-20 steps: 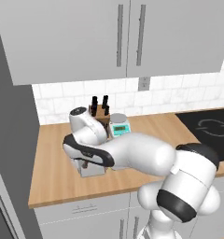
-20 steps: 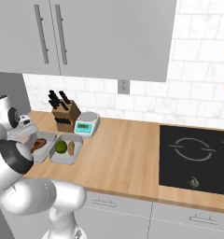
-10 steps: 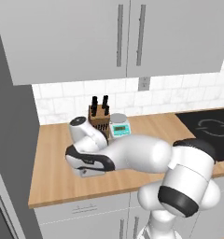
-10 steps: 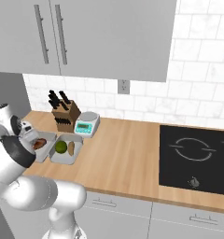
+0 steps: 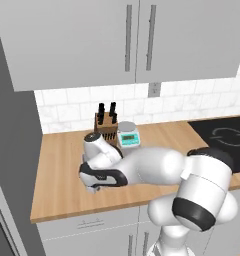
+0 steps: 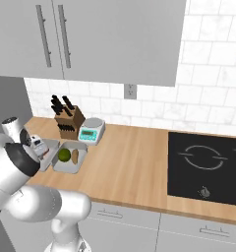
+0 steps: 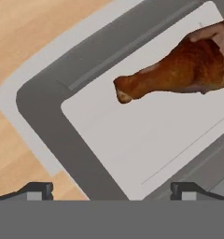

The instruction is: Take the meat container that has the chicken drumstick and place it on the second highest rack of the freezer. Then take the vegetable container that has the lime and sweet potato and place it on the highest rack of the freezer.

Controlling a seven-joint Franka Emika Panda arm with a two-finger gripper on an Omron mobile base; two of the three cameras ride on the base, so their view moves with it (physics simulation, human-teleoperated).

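Gripper (image 7: 111, 189) wide open, straddling the near wall of the meat container (image 7: 44, 100) on the counter (image 7: 25, 32), likely lining up a rim grasp. Chicken drumstick (image 7: 179, 72) lies inside, clear of the fingertips.

**Wooden counter and what sits on it**

The wooden counter (image 6: 134, 157) runs along the tiled wall. At its left end sit two grey trays side by side: the meat container (image 7: 48, 116) and the vegetable container (image 6: 70, 158). Behind them, near the wall, stand a knife block (image 6: 70, 122) and a small kitchen scale (image 6: 91, 131), just beside each other. A black cooktop (image 6: 206, 165) is set into the right part.
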